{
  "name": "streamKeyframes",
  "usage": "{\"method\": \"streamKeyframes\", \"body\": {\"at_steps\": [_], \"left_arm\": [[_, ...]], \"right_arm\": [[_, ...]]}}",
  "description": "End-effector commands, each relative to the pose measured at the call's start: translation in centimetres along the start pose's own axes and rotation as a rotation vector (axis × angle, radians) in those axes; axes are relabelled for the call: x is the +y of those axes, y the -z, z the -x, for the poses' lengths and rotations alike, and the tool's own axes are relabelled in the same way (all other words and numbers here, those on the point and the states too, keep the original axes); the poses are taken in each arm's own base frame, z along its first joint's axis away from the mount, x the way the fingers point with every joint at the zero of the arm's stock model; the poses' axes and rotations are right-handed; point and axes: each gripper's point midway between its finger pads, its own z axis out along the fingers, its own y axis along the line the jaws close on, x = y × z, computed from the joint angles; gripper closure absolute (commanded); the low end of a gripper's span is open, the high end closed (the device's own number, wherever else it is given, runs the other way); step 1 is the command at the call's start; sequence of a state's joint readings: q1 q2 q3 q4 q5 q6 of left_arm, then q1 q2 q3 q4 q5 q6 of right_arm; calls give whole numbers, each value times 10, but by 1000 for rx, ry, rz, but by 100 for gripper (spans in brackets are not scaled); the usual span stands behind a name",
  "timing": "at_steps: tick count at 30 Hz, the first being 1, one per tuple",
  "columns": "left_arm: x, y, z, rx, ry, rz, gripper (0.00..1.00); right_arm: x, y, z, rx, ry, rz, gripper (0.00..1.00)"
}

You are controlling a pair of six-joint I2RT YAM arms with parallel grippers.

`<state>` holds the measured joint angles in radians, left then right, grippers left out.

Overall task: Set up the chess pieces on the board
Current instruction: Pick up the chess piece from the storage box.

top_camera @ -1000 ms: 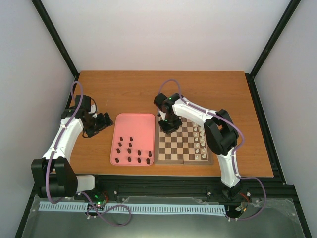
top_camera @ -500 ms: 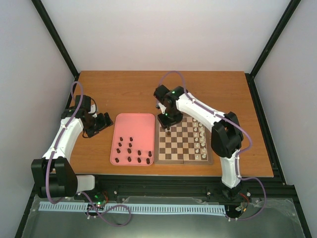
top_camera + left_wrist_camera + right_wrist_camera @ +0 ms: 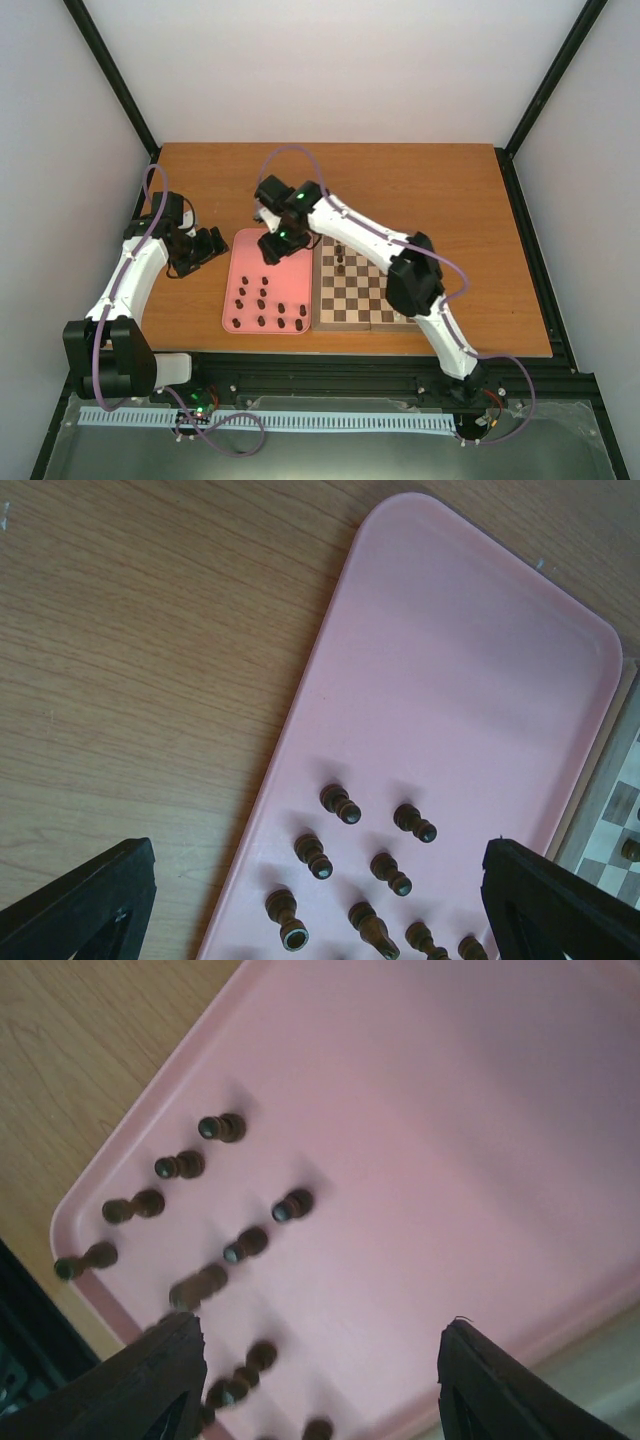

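The left pincer (image 3: pixel 212 244) sits spread and empty above the bench (image 3: pixel 420 190), just left of the pink tray (image 3: pixel 245 255). Most dark chess pieces (image 3: pixel 262 305) stand in the tray's near half. The right pincer (image 3: pixel 273 247) hovers over its far half, spread, gripping nothing. Two more stand on the board (image 3: pixel 365 295).

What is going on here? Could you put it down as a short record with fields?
Setting: wooden table, two robot arms
Pink tray: holds a loose cluster of dark pieces
Board: right of the tray, two dark pieces near its far left corner
Right fingers: open, empty, above the tray
Left fingers: open, empty, by the tray's left edge
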<state>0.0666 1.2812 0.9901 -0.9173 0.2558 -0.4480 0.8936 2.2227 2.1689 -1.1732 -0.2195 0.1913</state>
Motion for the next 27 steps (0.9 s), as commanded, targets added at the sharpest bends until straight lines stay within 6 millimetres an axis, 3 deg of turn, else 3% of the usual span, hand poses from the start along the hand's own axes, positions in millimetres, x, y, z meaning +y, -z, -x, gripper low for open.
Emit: {"method": "streamKeyframes", "body": {"at_steps": [1, 11, 27], "left_arm": [[-5, 6, 6, -16, -6, -16, 0], [-7, 7, 6, -18, -5, -25, 0], [-4, 6, 5, -21, -6, -16, 0]], "right_arm": [[21, -41, 8, 21, 54, 62, 38], [17, -89, 4, 57, 33, 66, 46], [23, -114, 0, 97, 44, 91, 57]]}}
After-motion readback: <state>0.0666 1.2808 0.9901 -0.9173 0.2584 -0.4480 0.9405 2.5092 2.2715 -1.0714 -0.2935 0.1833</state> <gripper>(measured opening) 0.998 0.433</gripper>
